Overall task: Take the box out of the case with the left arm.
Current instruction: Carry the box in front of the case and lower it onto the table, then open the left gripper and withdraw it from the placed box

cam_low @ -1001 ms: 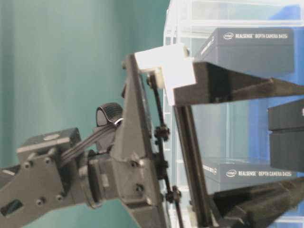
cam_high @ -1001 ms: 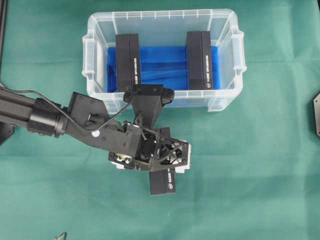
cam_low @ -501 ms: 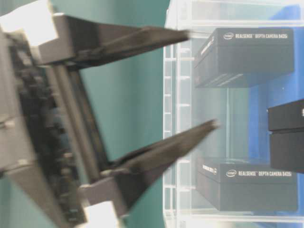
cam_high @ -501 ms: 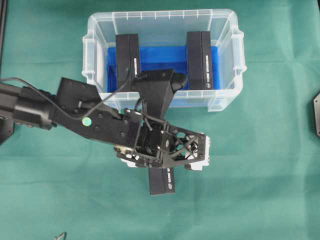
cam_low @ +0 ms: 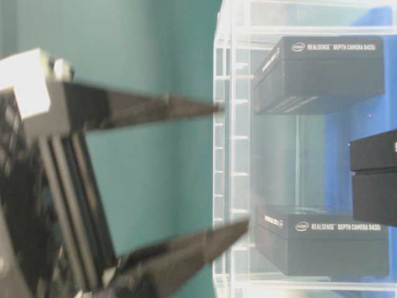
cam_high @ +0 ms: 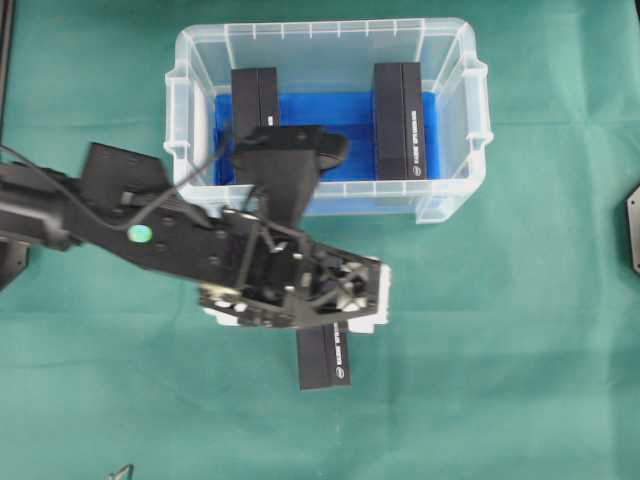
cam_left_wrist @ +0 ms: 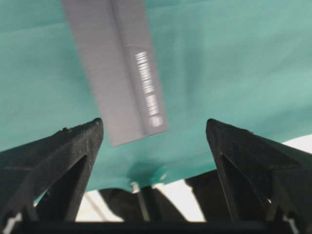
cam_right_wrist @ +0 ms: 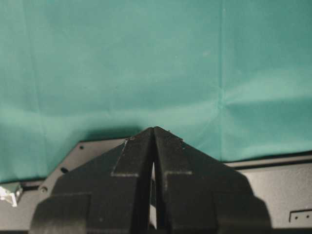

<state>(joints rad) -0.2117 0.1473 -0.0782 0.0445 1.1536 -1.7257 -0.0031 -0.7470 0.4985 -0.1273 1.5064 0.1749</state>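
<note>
Green cloth covers the table (cam_high: 520, 380). Going near to far in the overhead view:

- One black box (cam_high: 325, 362) lies flat on the cloth, toward the near edge, outside the case and well apart from it. White lettering runs along its side. In the left wrist view the same box (cam_left_wrist: 114, 63) sits on the cloth ahead of the jaws, not between them.
- left gripper (cam_left_wrist: 153, 127) hangs just above and behind that box, jaws spread wide, nothing in them. Table-level view agrees: both pointed jaws are apart with bare cloth between, tips aimed at the case wall.
- left arm (cam_high: 90, 215) comes in from the left edge, with its camera housing overlapping the case's near wall.
- case (cam_high: 190, 45) sits toward the far edge, blue lining visible. Two more black boxes lie inside: one at the left end (cam_high: 253, 95), partly hidden by the arm, one at the right end (cam_high: 400, 120).
- right gripper (cam_right_wrist: 153, 134): jaws pressed together, holding nothing, parked over bare cloth.

Status, my read: one box is out of the case and released, so the task looks essentially done. What's left is clearing the left arm away. Can't tell whether the two remaining boxes are meant to come out too.
</note>
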